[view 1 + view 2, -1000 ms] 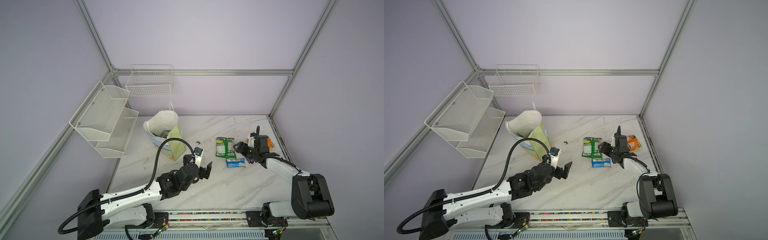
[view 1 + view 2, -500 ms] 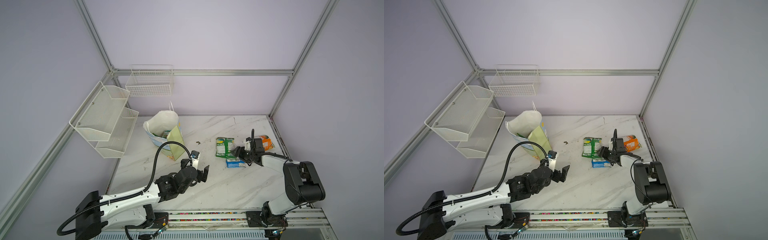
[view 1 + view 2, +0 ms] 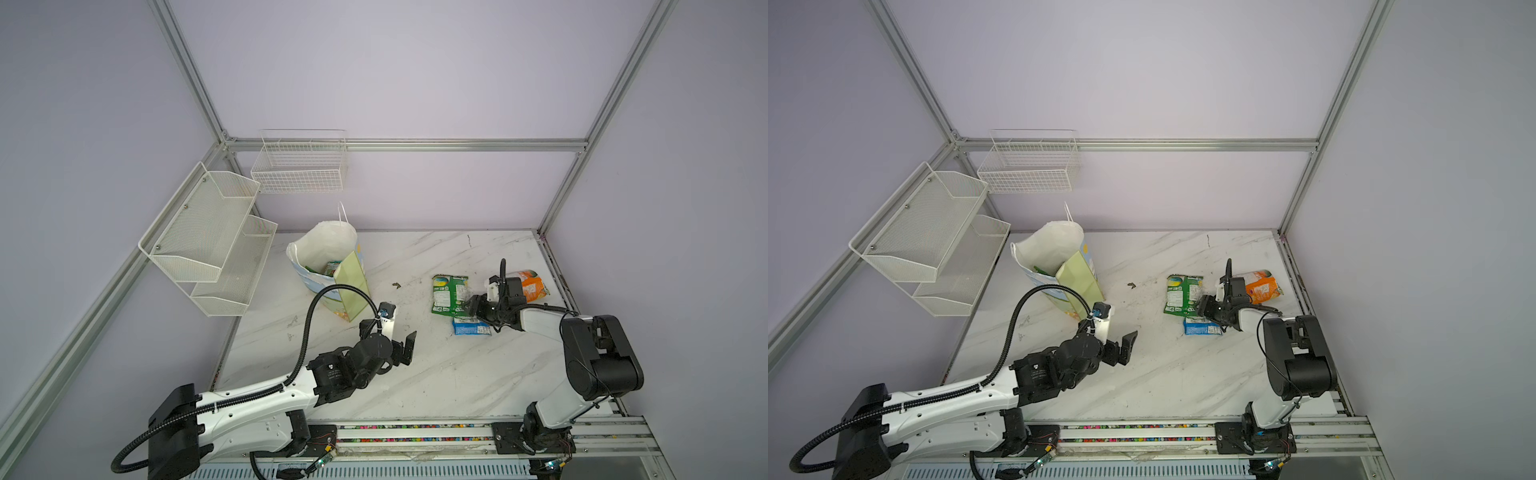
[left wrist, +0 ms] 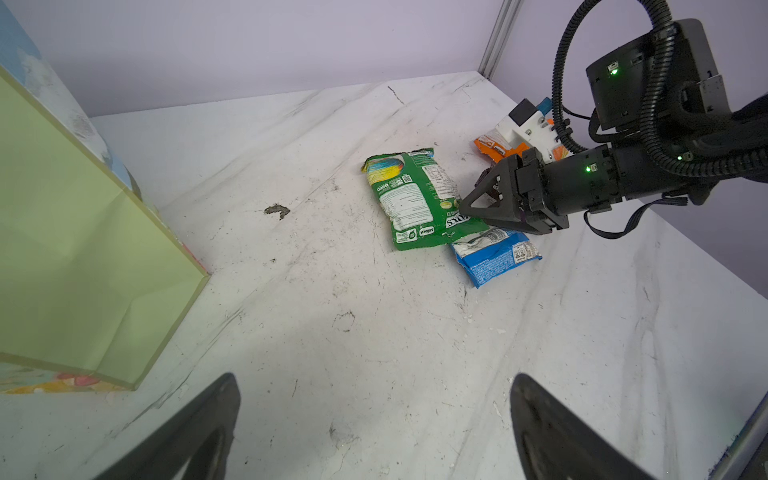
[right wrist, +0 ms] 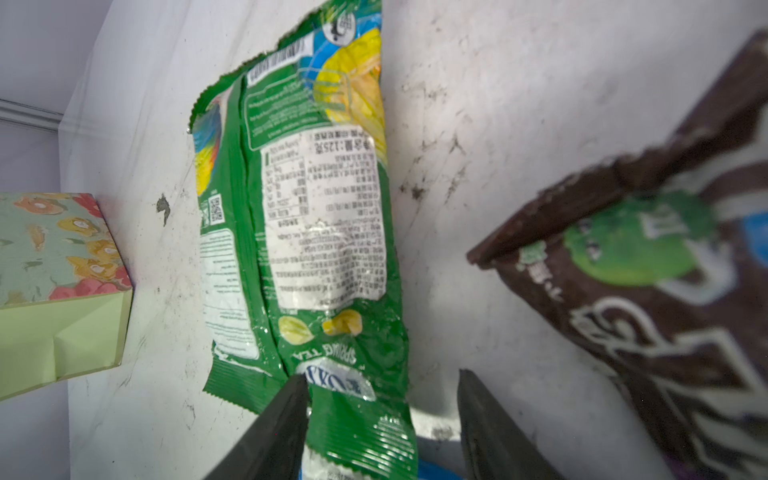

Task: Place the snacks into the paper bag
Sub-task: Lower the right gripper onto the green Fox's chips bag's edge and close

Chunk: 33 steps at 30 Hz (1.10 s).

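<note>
Green crinkly packet (image 5: 311,208) lies flat on the table (image 3: 415,374), well apart from the paper bag (image 3: 351,286), its sealed end between the parted jaws of the right gripper (image 5: 380,374); likely light, floppy and slippery, best pinched there; left gripper (image 4: 374,378) wide apart, empty.

Pale lilac walls (image 3: 415,83) close in the white, grey-veined marble tabletop (image 3: 415,374) at its back and both sides, with aluminium frame bars (image 3: 415,144) above its far edge and up from its back corners. White wire basket (image 3: 299,170) hangs above the tabletop's far left corner, white two-tier mesh shelf (image 3: 208,241) along its left edge, metal rail (image 3: 415,432) along its near edge. Light soft, even.
</note>
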Tool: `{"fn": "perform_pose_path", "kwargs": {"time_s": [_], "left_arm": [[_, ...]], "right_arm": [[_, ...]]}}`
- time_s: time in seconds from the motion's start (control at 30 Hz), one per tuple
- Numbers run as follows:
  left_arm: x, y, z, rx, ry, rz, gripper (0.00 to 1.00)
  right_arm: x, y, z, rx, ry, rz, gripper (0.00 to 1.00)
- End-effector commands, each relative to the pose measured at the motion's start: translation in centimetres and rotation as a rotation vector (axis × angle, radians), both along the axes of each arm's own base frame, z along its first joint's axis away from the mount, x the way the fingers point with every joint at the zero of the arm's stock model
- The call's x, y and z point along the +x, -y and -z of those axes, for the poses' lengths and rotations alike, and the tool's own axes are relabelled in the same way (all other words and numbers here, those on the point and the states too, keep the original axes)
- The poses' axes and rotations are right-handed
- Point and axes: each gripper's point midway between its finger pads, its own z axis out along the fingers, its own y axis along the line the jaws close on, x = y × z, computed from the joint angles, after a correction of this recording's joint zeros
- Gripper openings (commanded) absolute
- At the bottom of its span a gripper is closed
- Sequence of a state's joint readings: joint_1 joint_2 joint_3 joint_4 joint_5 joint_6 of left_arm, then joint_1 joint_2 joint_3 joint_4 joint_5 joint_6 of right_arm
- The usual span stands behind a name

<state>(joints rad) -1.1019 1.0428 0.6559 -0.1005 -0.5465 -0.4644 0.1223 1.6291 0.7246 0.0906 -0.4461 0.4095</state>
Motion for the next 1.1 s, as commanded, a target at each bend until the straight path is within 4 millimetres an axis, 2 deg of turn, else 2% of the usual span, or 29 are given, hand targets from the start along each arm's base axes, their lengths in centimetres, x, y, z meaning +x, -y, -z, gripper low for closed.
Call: {"fn": "perform_pose_path", "kwargs": {"time_s": [0.0, 0.3, 0.47, 0.63, 0.73, 0.8, 0.93, 1.07], "left_arm": [[-0.3, -1.0, 1.2, 0.001, -0.012, -0.023, 1.00], [-0.5, -1.4, 1.9, -0.001, -0.027, -0.033, 1.00], [-0.6, -1.6, 2.4, -0.002, -0.037, -0.039, 1.00], [-0.6, -1.7, 2.6, 0.002, -0.041, -0.044, 1.00], [-0.6, -1.8, 2.7, 0.003, -0.041, -0.046, 1.00], [-0.6, -1.9, 2.7, 0.001, -0.042, -0.049, 1.00], [-0.7, -2.0, 2.7, 0.003, -0.048, -0.050, 1.00], [-0.8, -2.5, 3.0, -0.005, -0.045, -0.062, 1.00]], "right_arm": [[0.0, -0.5, 0.0, 0.032, 0.012, -0.024, 0.56], [-0.6, -1.6, 0.0, 0.101, 0.016, -0.053, 0.50], [-0.7, -1.6, 0.1, 0.106, 0.015, -0.056, 0.40], [-0.7, -1.5, -0.1, 0.101, 0.022, -0.054, 0.22], [-0.6, -1.5, -0.5, 0.101, 0.032, -0.053, 0.06], [-0.6, -1.5, -0.8, 0.101, 0.038, -0.056, 0.00], [-0.4, -1.5, -1.5, 0.101, 0.051, -0.054, 0.00], [-0.2, -1.4, -3.0, 0.085, 0.074, -0.055, 0.00]]}}
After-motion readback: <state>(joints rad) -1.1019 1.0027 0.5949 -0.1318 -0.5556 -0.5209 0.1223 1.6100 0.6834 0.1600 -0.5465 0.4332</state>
